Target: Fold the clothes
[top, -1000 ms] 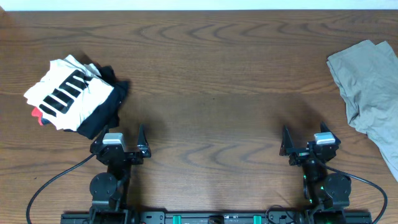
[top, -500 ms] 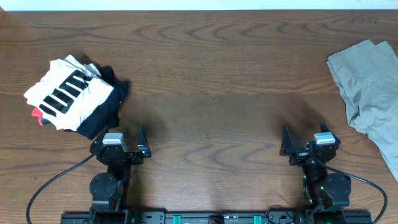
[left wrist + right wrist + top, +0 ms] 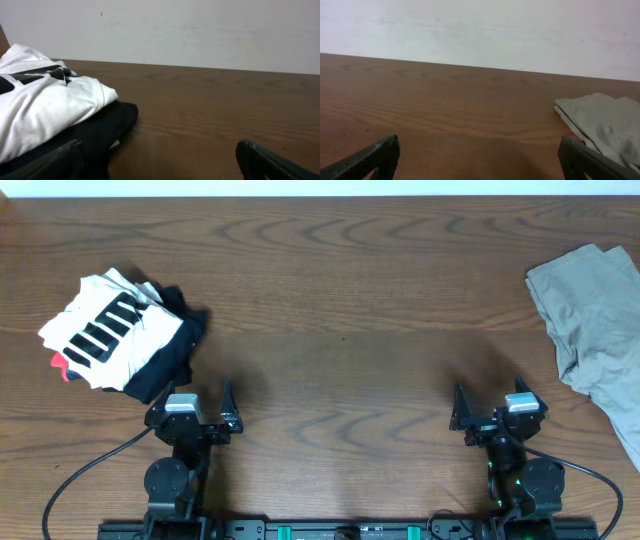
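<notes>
The khaki shorts [image 3: 597, 320] lie crumpled at the table's far right edge, partly cut off by the frame; they also show at the right of the right wrist view [image 3: 602, 125]. My left gripper [image 3: 192, 402] rests near the front left, open and empty, its fingertips wide apart in the left wrist view [image 3: 160, 162]. My right gripper [image 3: 495, 405] rests near the front right, open and empty, with the shorts ahead and to its right [image 3: 480, 160].
A folded white garment with black stripes [image 3: 110, 330] lies on a black garment [image 3: 170, 360] at the left, just beyond my left gripper; both show in the left wrist view [image 3: 45, 110]. A red bit [image 3: 60, 366] pokes out at the pile's left. The wooden table [image 3: 340, 330] spans between.
</notes>
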You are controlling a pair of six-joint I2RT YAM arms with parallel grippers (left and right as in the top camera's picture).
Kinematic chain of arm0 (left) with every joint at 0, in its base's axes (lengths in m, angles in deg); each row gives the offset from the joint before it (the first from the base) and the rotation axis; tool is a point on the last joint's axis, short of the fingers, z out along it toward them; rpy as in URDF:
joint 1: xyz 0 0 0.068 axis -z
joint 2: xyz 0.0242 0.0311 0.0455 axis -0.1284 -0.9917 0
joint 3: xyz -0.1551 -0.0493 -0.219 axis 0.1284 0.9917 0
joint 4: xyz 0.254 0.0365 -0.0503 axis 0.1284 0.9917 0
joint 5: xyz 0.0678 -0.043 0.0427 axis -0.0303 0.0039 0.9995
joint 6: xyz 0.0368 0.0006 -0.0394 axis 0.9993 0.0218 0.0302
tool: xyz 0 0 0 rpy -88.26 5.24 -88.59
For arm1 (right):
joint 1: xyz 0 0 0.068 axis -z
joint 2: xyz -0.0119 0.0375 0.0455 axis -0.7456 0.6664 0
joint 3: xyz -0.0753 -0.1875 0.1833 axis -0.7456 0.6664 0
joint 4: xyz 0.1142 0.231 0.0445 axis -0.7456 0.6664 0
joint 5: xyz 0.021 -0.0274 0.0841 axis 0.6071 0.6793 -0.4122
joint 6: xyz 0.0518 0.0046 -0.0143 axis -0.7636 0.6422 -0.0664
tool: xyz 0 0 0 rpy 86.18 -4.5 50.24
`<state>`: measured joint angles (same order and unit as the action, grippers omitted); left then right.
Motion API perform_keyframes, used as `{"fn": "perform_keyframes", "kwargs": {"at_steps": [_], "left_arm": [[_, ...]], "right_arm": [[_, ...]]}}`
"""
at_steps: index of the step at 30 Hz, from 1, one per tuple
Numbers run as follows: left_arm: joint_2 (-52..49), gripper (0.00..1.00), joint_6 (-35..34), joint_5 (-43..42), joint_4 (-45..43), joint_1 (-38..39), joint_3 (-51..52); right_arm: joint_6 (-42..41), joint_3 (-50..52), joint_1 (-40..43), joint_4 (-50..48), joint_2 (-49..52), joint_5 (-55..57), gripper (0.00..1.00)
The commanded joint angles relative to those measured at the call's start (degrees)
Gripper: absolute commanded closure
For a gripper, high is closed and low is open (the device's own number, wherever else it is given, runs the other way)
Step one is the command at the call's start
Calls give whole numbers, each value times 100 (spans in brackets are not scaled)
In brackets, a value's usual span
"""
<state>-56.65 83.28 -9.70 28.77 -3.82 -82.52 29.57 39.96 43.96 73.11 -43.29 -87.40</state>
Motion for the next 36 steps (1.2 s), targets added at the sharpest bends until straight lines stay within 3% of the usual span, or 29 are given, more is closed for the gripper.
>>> {"fn": "perform_keyframes", "kwargs": {"at_steps": [1,10,20,26,32,36], "left_arm": [[37,2,76,114,229,13,98],[28,2,-361,85,229,13,-11],[-748,2,-378,4,553,13,-850],[-2081,2,-378,7,1187,13,-2090],[-3580,2,-378,2,2411,13,-3526],[-4301,2,-378,-643,3045,13,-4266]], "right_arm": [[-50,9,-48,22,-35,-37,1],[-385,-57,-48,118,-33,-26,1],[-380,-1150,-42,1016,461,560,1],[-380,-2232,-42,1480,1902,697,1],[-378,-3560,-37,2295,3950,623,1],[-378,-4428,-31,2549,5149,-151,1]]}}
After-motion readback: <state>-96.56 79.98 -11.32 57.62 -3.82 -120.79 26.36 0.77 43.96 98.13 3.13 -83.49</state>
